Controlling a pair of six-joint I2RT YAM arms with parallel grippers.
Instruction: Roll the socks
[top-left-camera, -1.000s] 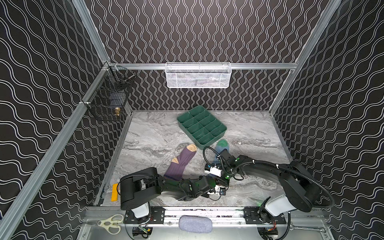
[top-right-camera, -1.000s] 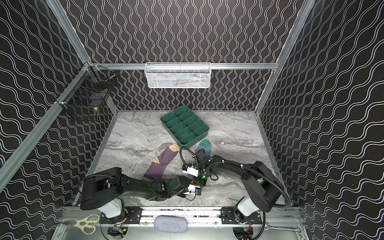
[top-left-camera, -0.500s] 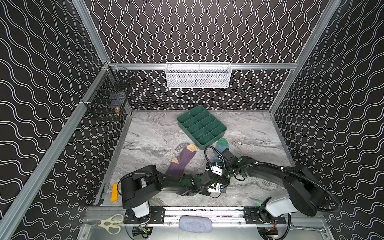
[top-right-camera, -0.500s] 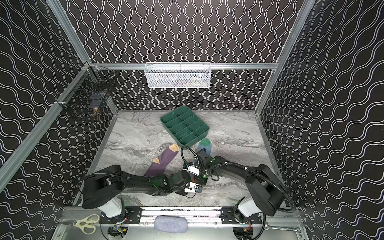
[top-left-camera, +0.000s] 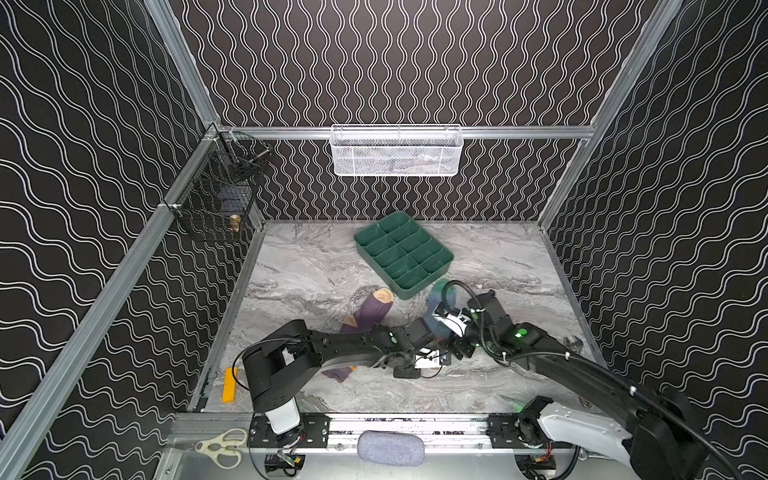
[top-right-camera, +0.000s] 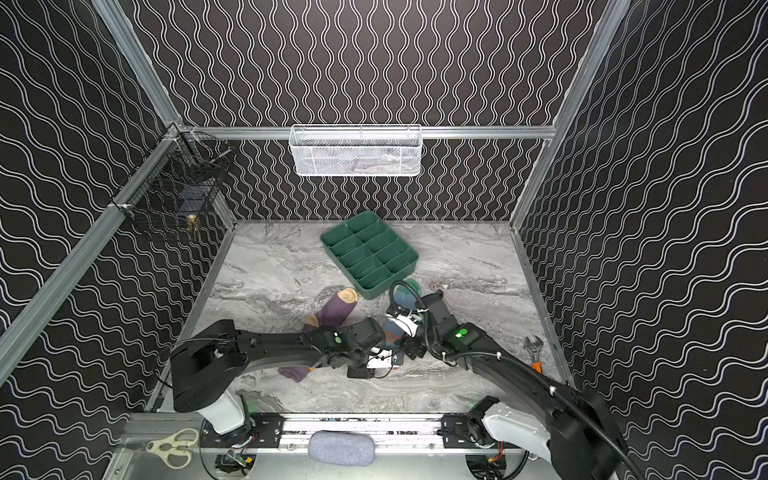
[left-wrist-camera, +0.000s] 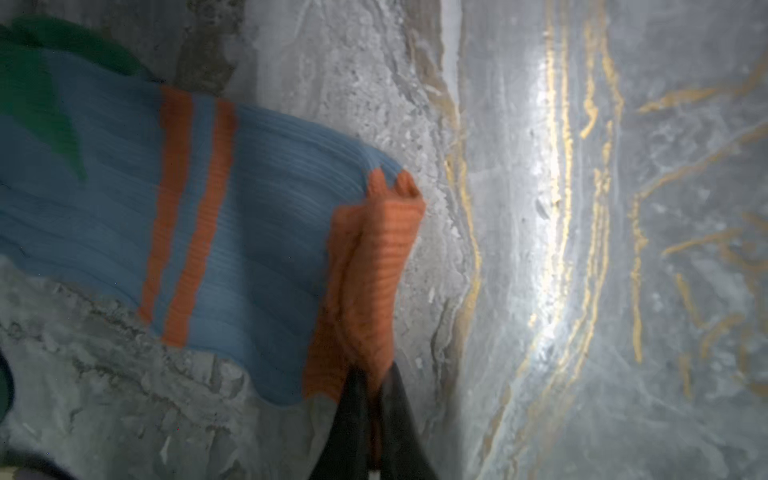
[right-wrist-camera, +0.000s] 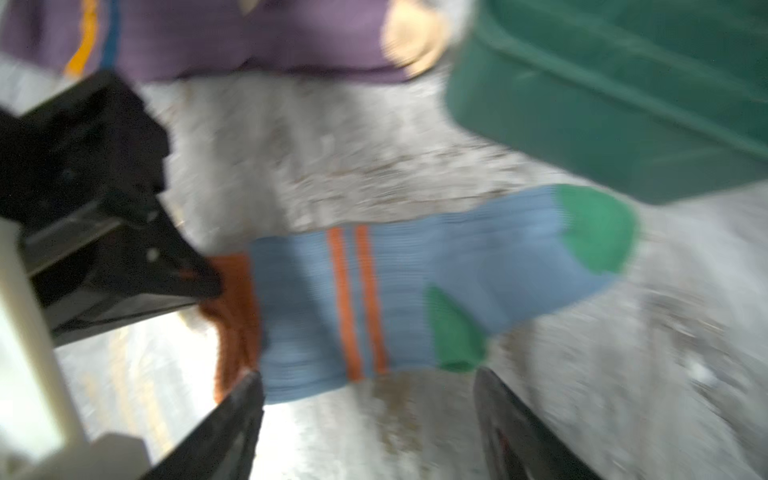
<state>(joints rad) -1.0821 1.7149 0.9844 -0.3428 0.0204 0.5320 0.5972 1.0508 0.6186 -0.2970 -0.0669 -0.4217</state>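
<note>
Cuff (left-wrist-camera: 374, 257) of blue sock (left-wrist-camera: 257, 216) is pinched tight in left gripper (left-wrist-camera: 370, 374). Right gripper (right-wrist-camera: 365, 378), clamped earlier, now gapes empty.

Two black jointed arms, the left arm (top-left-camera: 345, 345) and the right arm (top-left-camera: 582, 374), each end in a white base (top-left-camera: 282, 415). Black cables (top-left-camera: 456, 282) loop at the wrists and a green light (top-left-camera: 518, 333) glows on each arm. The fingers (left-wrist-camera: 353, 419) are dark, tapered blades.

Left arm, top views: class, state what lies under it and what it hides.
The purple sock passes under the left arm: tan toe and opposite end show; its middle is covered.
</note>
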